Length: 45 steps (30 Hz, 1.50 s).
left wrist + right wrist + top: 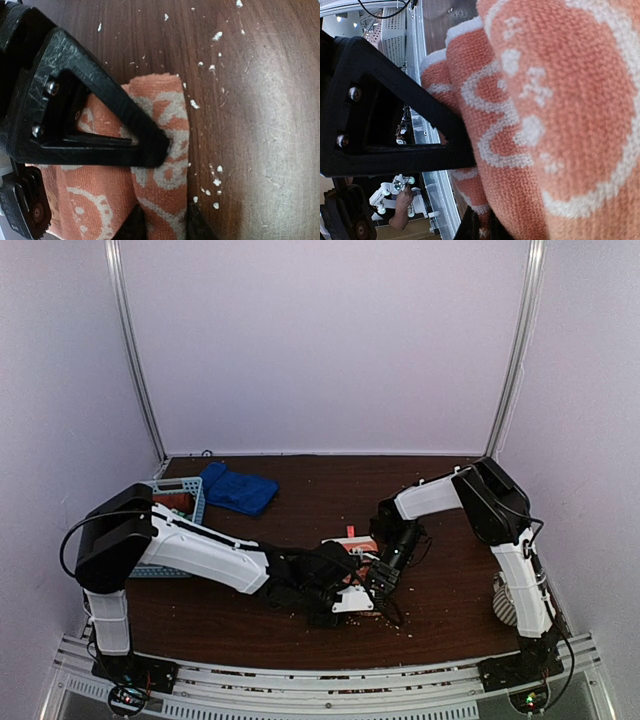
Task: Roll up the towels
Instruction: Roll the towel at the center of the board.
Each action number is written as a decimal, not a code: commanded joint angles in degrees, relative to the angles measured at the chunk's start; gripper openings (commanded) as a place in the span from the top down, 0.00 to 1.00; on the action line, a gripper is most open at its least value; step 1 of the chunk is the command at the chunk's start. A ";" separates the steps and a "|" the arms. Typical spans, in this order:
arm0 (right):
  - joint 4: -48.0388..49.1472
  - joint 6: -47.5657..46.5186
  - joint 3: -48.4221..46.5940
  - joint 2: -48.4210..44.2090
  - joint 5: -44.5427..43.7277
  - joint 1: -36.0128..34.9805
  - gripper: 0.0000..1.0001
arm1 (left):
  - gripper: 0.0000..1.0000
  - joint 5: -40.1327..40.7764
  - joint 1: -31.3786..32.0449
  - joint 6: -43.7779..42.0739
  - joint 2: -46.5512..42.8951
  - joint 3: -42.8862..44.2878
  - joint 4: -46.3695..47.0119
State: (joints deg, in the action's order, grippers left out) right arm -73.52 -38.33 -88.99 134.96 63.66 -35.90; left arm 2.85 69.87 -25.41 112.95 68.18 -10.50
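**STATUS: BOTH JAWS AT THE ORANGE TOWEL**

1. Right jaws: closed. The orange towel (560, 125), with its white pattern, is bunched directly against the upper right finger (395, 125) and runs down to the jaw tips. The cloth is pinched there.

2. Left jaws: partly open. The upper left finger (100, 125) lies across the same towel. A rolled edge of the cloth sits just beside its tip and runs on toward the lower jaw. The wrist view does not show whether the jaws are clamping the cloth.

3. The two sets of jaws meet tip to tip over the worktop (330, 490), with the orange towel between them.

4. The blue towel (238, 489) lies flat, well apart from both jaws. It is beyond the left jaws and just beside the light blue basket (190, 510).

5. White specks (216, 36) are scattered on the worktop beside the left jaws.
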 commanded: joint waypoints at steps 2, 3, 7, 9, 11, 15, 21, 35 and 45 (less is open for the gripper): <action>2.27 -0.83 1.19 1.31 -8.16 -0.13 1.00 | 0.81 1.02 0.13 -0.55 1.23 2.18 0.37; 1.91 -1.13 1.14 1.06 -7.95 -0.16 0.98 | 0.85 1.13 0.10 -0.32 1.30 2.33 0.27; -4.07 -7.12 -1.32 -1.58 -6.03 0.31 0.85 | 0.96 0.19 0.11 2.35 1.37 3.52 -1.43; -4.17 -6.95 -2.41 -5.37 -6.93 1.19 0.76 | 0.98 -1.23 0.06 4.39 1.40 4.06 -3.00; -4.03 -5.50 -4.57 -9.43 -8.02 2.41 0.71 | 0.99 -3.33 0.09 6.24 1.38 4.47 -4.83; 0.81 5.29 -11.57 -18.38 -11.20 6.22 0.68 | 0.99 -9.29 -0.05 12.04 3.53 7.41 -11.01; 20.35 18.06 -9.81 -36.56 -21.73 10.56 0.66 | 0.99 -24.76 -2.56 20.56 7.76 9.23 -12.89; 19.56 -3.57 12.72 -59.26 -8.99 3.67 0.64 | 0.96 -55.67 -14.32 30.26 23.77 22.96 -22.09; 37.07 -0.47 35.65 -60.15 -41.51 -19.68 0.60 | 0.95 -56.03 -15.28 31.57 25.47 23.32 -22.90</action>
State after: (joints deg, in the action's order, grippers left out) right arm -48.73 -42.30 -60.53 75.64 39.75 -50.41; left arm -56.29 54.78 5.28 134.80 92.44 -28.71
